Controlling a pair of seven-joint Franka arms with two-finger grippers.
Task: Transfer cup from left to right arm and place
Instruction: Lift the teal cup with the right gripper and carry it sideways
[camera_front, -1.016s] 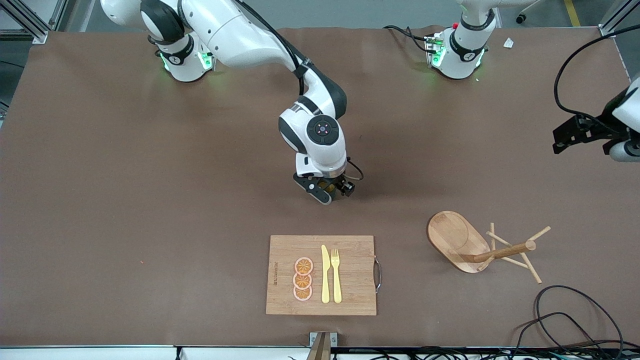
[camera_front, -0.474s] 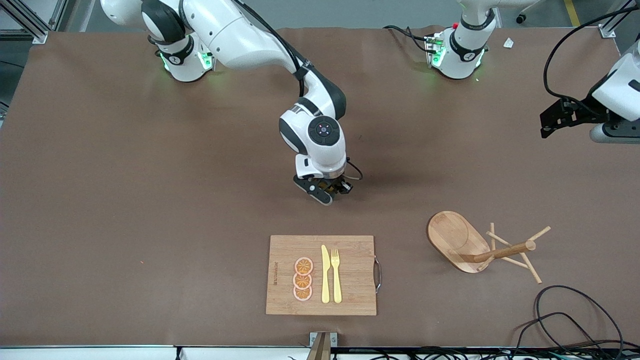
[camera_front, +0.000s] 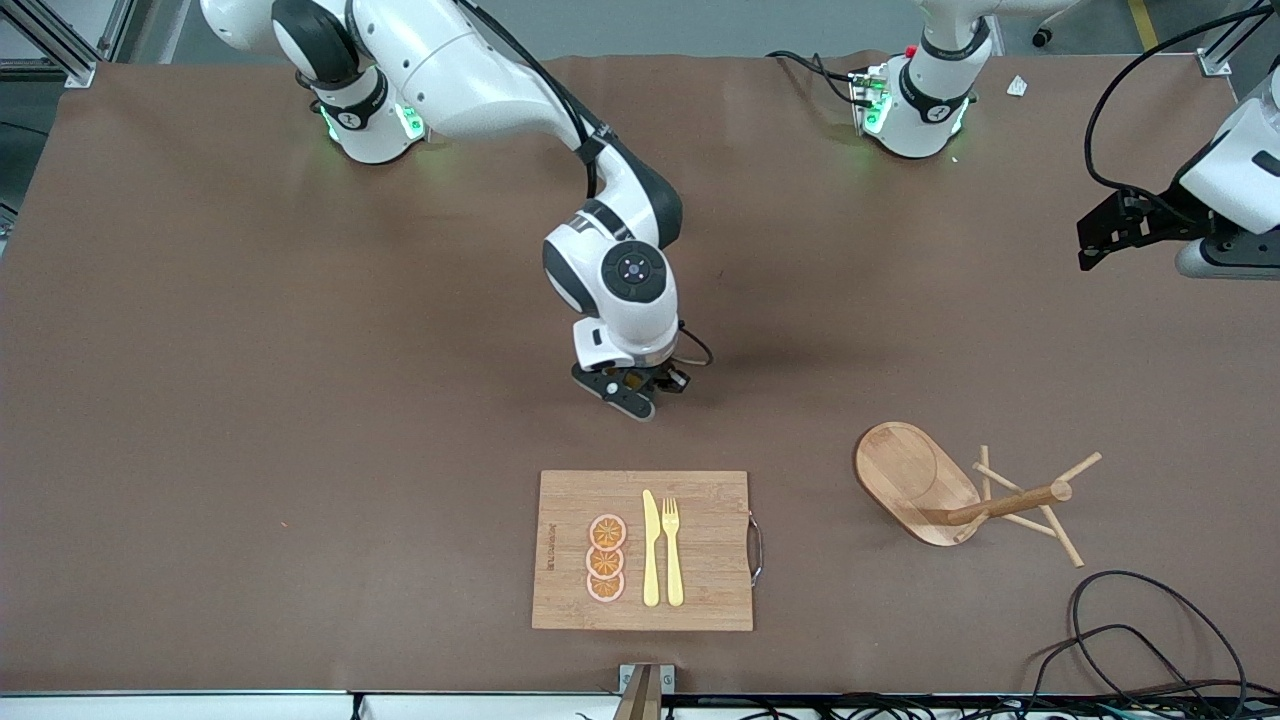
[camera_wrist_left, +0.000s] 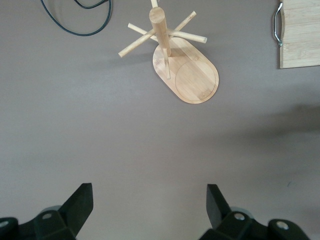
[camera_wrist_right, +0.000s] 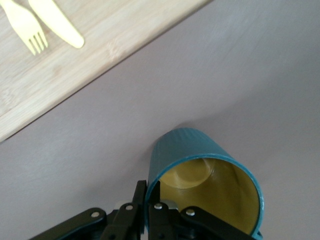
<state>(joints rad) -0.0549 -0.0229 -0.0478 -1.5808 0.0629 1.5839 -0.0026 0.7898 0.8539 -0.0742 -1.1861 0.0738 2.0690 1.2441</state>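
The cup (camera_wrist_right: 200, 155), dark teal outside and mustard-yellow inside, is at the middle of the table with its mouth turned toward the right wrist camera. My right gripper (camera_wrist_right: 152, 192) is shut on its rim, one finger outside the wall and one inside. In the front view my right gripper (camera_front: 640, 392) points down over the table's middle, and its hand hides the cup. My left gripper (camera_front: 1105, 232) hangs open and holds nothing, high over the left arm's end of the table. The left wrist view shows the left gripper (camera_wrist_left: 150, 196) with only bare table between its fingers.
A wooden cutting board (camera_front: 700, 550) with a yellow knife (camera_front: 651, 548), a fork (camera_front: 672, 550) and orange slices (camera_front: 606, 558) lies nearer the front camera than the cup. A wooden peg stand (camera_front: 920, 480) stands upright toward the left arm's end. Black cable (camera_front: 1150, 620) coils near that corner.
My right gripper's fingers closed onto the cup's rim, and the hand shifted slightly toward the right arm's end. The left arm drew back slightly near the table's edge.
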